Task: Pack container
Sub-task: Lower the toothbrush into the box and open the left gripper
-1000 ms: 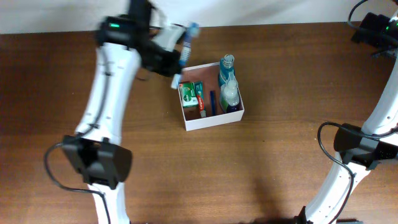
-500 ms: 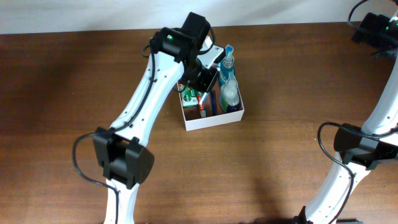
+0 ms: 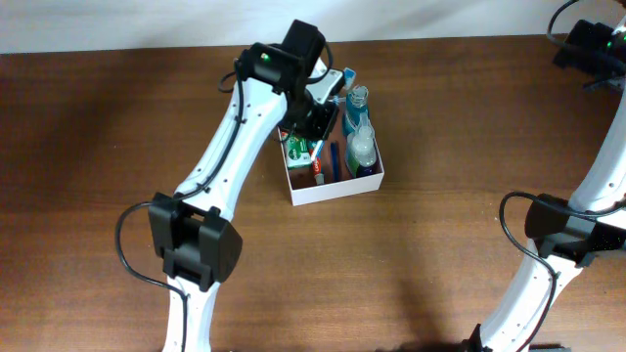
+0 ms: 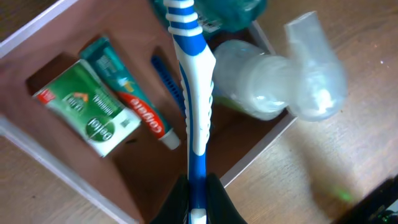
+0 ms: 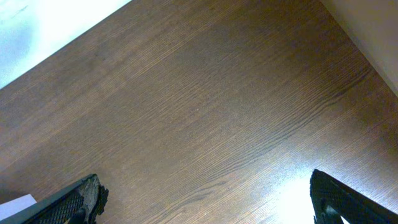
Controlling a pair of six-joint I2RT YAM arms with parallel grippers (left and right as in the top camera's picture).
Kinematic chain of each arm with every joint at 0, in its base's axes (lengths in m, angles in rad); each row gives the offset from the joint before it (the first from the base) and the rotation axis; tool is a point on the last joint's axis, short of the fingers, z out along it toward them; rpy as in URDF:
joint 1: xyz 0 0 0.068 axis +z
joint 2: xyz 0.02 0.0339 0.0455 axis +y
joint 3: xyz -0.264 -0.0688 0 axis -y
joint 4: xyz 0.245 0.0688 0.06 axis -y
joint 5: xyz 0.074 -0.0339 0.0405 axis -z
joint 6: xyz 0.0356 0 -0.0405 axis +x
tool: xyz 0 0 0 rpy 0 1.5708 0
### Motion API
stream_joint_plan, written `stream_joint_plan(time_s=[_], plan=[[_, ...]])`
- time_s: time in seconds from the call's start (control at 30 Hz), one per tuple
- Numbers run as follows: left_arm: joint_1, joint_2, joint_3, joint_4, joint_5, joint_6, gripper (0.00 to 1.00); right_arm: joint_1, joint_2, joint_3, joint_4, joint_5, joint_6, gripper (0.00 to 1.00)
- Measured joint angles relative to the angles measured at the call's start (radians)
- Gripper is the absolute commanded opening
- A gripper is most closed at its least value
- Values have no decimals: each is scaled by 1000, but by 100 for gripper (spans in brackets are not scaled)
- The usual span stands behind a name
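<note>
Place: a robotics lab bench.
Arms: left arm [image 3: 223,152] and right arm [image 3: 599,176], white with black joints, mounted at one table [image 3: 440,127].
Wiring: black cable [image 3: 502,215] looping by the right arm.
Backdrop: plain white wall [image 3: 98,24].
Props: toiletries [image 3: 362,147] staged in a container [image 3: 337,188].

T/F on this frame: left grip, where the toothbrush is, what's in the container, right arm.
1. The left gripper is shut on the blue-and-white toothbrush. True.
2. The toothbrush lies flat on the container floor. False: it is held in the gripper, over the container.
3. The green box and the toothpaste tube are inside the container. True.
4. The right gripper is shut on a bottle. False: it is open and holds nothing, with only bare table below it.
</note>
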Motion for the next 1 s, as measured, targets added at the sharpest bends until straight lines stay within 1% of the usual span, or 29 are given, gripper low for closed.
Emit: stream_joint_plan(time_s=[0.2,0.57,1.0], plan=[[10,19,0,-37,-33,-6,2,0,0,0,0,0,0,98],[10,107,0,-51,-67,48,2,0,1,0,0,0,0,98],[10,113,-16,-39,-75,59,3,0,1,0,0,0,0,98]])
